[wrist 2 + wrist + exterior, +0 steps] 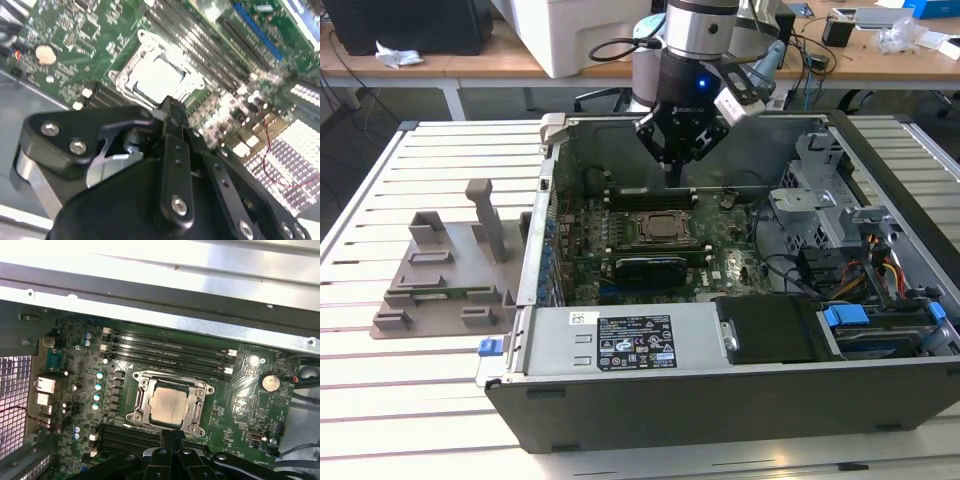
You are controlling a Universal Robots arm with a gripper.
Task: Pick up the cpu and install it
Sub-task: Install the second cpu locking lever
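Slatted bench [430,380] is carrying an open computer case [720,390]; the cpu [168,405] is sitting in its socket; the pincer [677,165], pressed together and holding nothing, is hovering above it.

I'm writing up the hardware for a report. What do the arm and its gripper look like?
The arm is a silver-grey cylinder ending in a black wrist section with a small blue light. A grey camera module sits on one side, and a black cable loops behind. The gripper is matte black, with angular linkage fingers joined by silver screws.
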